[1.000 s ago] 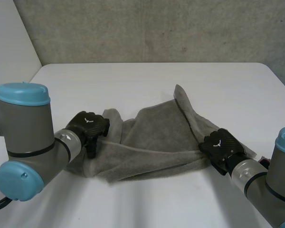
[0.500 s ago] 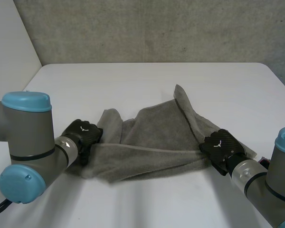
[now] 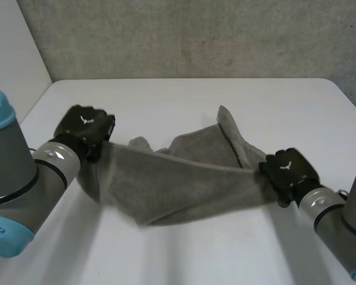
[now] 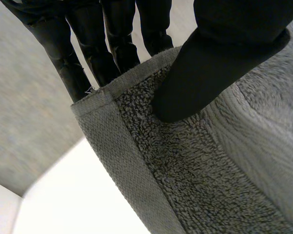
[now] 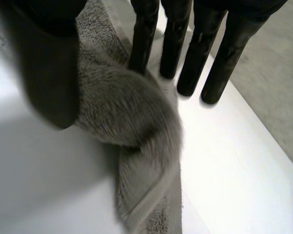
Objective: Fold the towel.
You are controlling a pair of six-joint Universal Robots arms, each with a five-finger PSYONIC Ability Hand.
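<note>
Grey throughout, terry weave. Found towel (image 3: 184,181) strung across the middle of the table (image 3: 166,95) between both hands, long axis running left edge to right edge, slack bulk lying on the near-edge side of that line. Left hand (image 3: 83,127): pinching a hemmed corner, thumb against fingers. Right hand (image 3: 288,172): open, the opposite end only draped against its fingers. Judged next: draw the right hand away empty while the left pulls its corner leftward.

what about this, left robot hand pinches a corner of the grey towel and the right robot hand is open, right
Yes: the right robot hand is open at the towel, thumb apart from fingers, as the right wrist view shows. The left robot hand does pinch a corner.
</note>
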